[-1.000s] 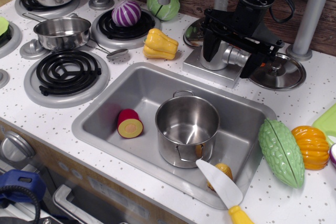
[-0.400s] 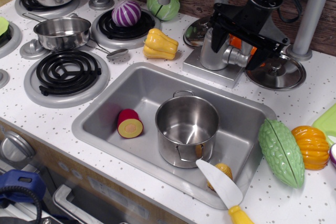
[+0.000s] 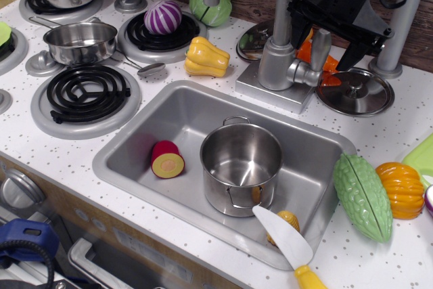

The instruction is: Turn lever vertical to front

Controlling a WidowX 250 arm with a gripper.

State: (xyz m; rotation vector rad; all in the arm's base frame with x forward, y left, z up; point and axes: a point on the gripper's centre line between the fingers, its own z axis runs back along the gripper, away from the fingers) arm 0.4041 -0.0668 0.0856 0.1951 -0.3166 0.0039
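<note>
The lever (image 3: 319, 49) stands upright on the right side of the faucet body (image 3: 274, 65), with open air toward the front above the sink (image 3: 135, 147). Right of it a pot lid (image 3: 355, 91) lies flat on the tabletop (image 3: 379, 133), and a grey post (image 3: 402, 18) rises near the back edge. The black hand (image 3: 338, 18), its fingers spread, hangs just behind and above the lever. A steel pot (image 3: 240, 167) fills the sink's middle.

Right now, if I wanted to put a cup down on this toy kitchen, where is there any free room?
Bare counter lies between the front burner and the sink. The sink floor left of the pot is partly free. Crowded: around the faucet, lid and gripper.
</note>
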